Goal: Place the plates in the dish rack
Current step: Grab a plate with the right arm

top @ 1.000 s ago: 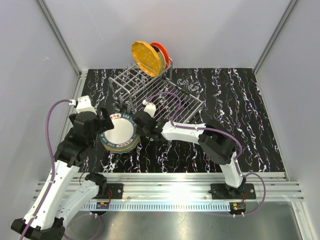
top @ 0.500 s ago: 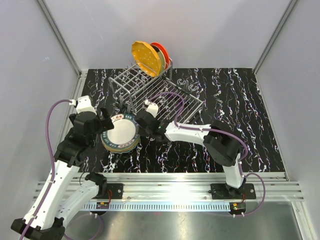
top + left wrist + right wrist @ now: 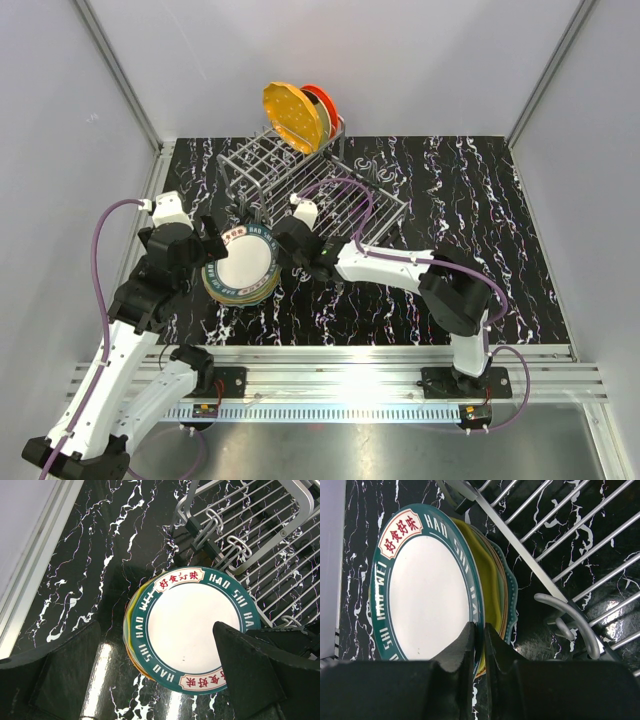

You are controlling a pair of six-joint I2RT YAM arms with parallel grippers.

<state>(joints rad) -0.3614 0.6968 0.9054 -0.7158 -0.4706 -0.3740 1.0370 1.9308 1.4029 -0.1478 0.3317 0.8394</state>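
Black marbled tabletop (image 3: 480, 200); dotted orange plate (image 3: 290, 115), red-orange plate (image 3: 322, 100) and more plates between them in grey wire rack (image 3: 350, 212).
Right gripper (image 3: 481, 630) pinching teal-rimmed white plate (image 3: 430, 595) atop remaining stack (image 3: 495, 595); left gripper (image 3: 155, 640) agape.

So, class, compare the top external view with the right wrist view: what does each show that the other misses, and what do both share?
Only the top external view shows the dotted orange round plate and red-orange plate standing in the silver wire dish rack, plus the open left gripper. Only the right wrist view shows the right gripper pinching the rim of the teal-rimmed white plate, with a yellow-green plate beneath. Both show that plate and the rack.
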